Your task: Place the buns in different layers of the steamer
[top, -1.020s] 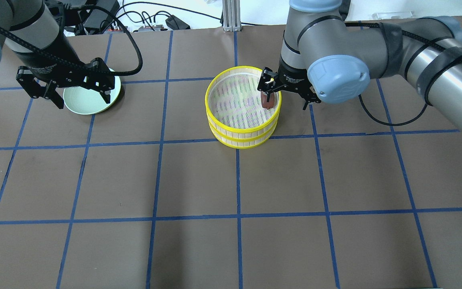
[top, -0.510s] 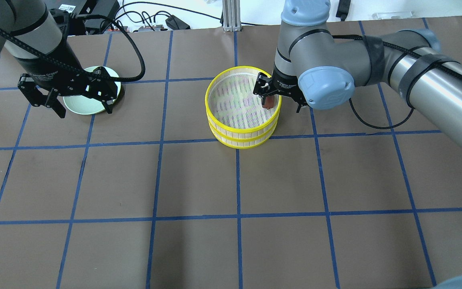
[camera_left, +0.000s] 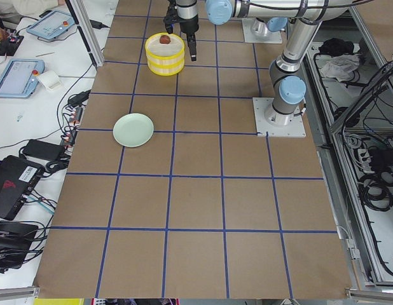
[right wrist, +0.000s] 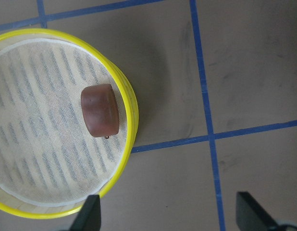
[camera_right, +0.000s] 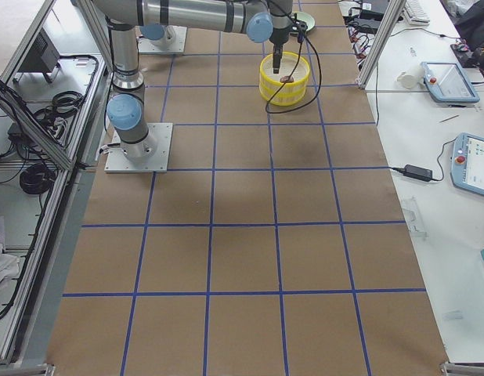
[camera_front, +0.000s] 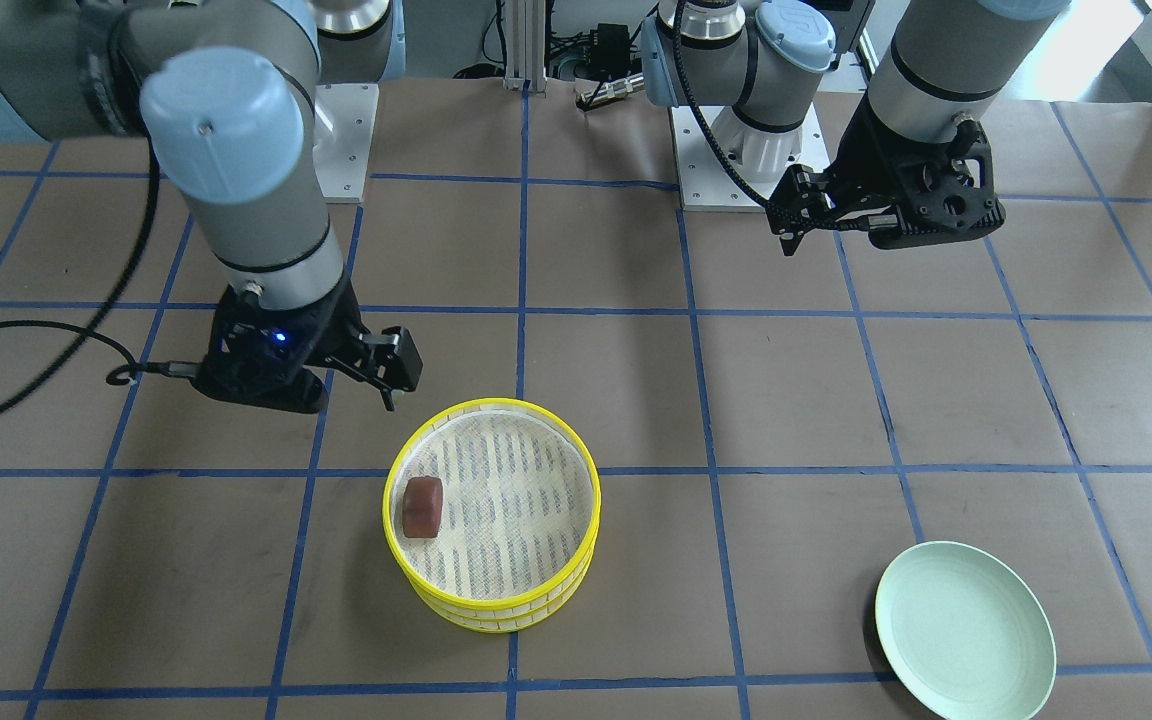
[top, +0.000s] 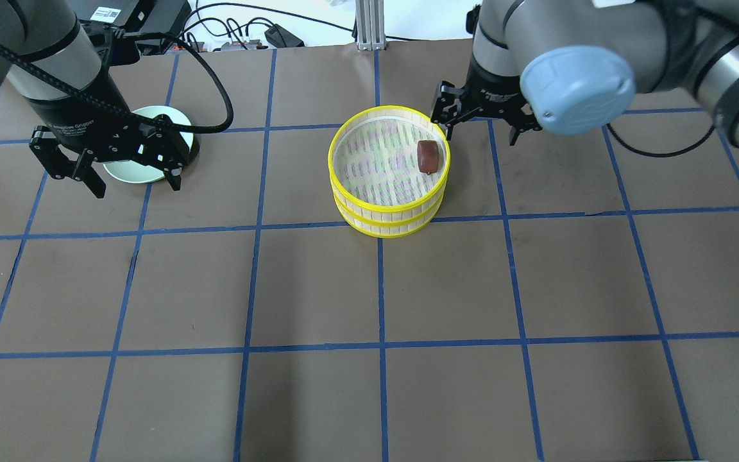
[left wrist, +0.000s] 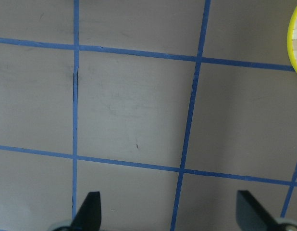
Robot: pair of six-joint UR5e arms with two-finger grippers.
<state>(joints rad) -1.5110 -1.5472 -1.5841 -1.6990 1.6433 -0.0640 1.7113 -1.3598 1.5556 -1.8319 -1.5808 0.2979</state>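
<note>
The two yellow-rimmed steamer layers (top: pixel 383 217) stand stacked at the table's middle back. The dark reddish-brown bun (top: pixel 428 156) lies on the top layer's mesh, against its right rim; it also shows in the front view (camera_front: pixel 423 506) and the right wrist view (right wrist: pixel 100 109). The cream-white bun is in no view. My right gripper (top: pixel 480 128) is open and empty, raised just beyond the steamer's far right rim. My left gripper (top: pixel 135 184) is open and empty, held above bare table, nearer me than the pale green plate (top: pixel 163 116).
The plate (camera_front: pixel 966 630) has nothing on it and lies on the robot's left side of the brown, blue-gridded table. The left wrist view shows bare table and a bit of the steamer rim (left wrist: pixel 295 38). Cables and boxes lie beyond the table's back edge.
My right gripper has risen back off the steamer. The brown bun still lies on the top mesh. My left gripper shifted slightly.
</note>
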